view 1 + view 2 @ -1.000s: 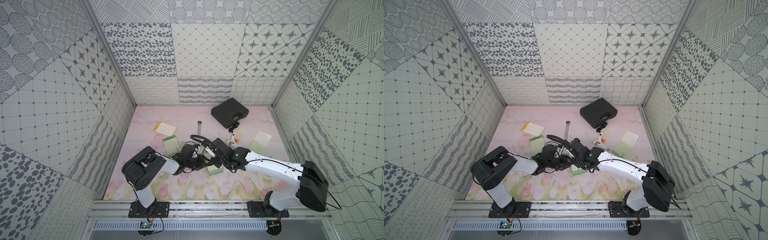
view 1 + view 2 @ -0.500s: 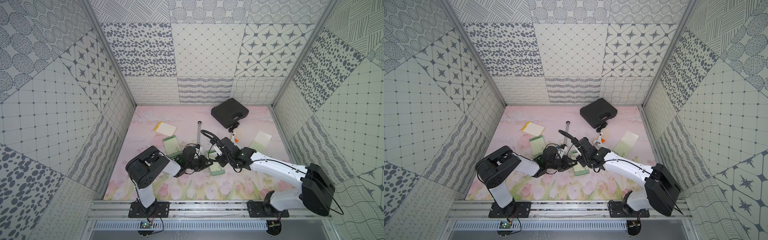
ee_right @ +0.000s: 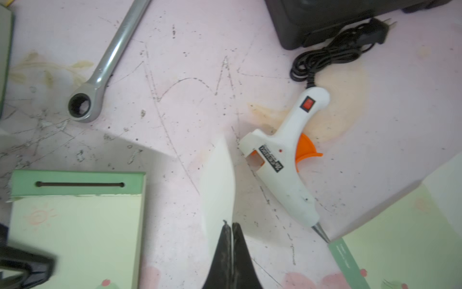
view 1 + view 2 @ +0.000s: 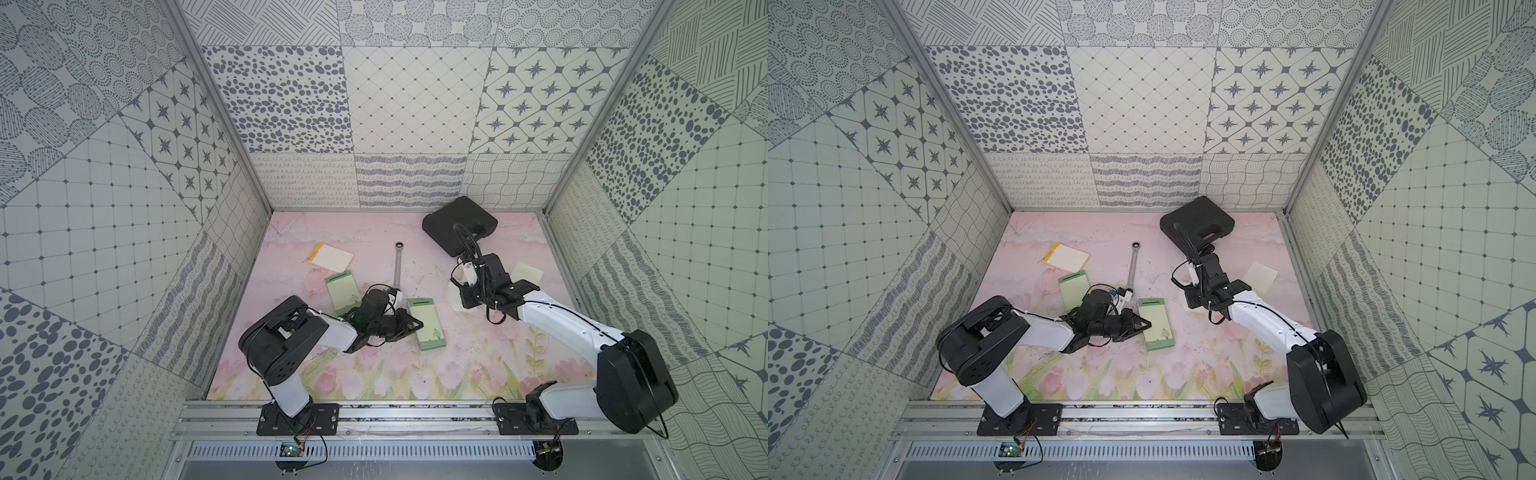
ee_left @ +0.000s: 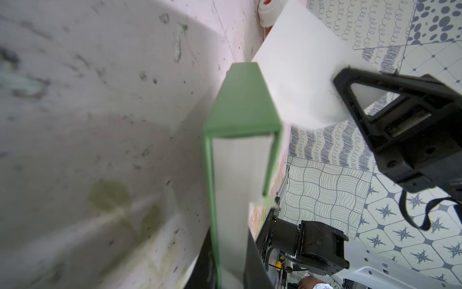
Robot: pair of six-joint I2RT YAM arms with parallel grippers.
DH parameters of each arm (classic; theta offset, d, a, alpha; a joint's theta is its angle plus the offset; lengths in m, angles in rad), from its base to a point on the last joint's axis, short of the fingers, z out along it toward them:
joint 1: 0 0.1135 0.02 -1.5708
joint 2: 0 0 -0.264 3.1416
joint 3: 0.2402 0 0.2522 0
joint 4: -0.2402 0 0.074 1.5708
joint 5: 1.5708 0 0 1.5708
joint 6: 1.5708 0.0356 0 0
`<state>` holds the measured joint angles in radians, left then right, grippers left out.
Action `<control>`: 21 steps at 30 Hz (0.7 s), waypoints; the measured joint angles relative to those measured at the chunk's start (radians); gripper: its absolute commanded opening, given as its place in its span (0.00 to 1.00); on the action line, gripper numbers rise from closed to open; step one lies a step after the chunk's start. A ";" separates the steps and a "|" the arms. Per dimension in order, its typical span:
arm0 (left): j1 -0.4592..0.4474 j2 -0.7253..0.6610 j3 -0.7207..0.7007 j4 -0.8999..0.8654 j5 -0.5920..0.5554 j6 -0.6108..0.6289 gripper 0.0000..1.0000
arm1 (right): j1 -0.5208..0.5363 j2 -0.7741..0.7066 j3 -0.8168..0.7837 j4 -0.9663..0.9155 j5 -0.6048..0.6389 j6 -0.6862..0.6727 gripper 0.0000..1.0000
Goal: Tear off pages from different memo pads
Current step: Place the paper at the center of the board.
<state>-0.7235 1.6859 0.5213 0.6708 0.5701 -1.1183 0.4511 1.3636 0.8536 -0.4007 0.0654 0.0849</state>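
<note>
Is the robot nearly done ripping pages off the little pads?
About partway. Done: one loose pale green page lies by the right wall. In hand: the right gripper pinches a white sheet, torn free, while the left gripper clamps the middle green pad. Left: that sheet needs putting down; whether the yellow-topped pad and other green pad gave a page, I cannot tell.

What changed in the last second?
Right gripper, shut on a thin pale paper page, pulled away rightward from the pale green rectangular memo pad. Left gripper closed on that pad's edge. Cream yellow-banded pad, second green pad, steel wrench, black case unmoved.
</note>
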 measured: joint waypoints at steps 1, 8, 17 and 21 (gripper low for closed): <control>0.012 -0.016 -0.004 -0.021 0.001 0.003 0.00 | -0.014 -0.011 0.004 -0.003 0.016 -0.006 0.00; 0.126 -0.164 0.010 -0.241 -0.010 0.072 0.00 | -0.182 -0.158 0.039 -0.008 0.160 0.011 0.00; 0.246 -0.242 0.093 -0.507 -0.088 0.199 0.00 | -0.303 0.092 0.160 0.041 0.401 -0.026 0.00; 0.263 -0.200 0.126 -0.570 -0.098 0.240 0.00 | -0.318 0.279 0.247 0.092 0.405 -0.073 0.00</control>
<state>-0.4606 1.4857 0.6472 0.1005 0.4717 -0.8780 0.1333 1.6424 1.1007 -0.3092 0.4706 0.0120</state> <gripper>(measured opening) 0.129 0.056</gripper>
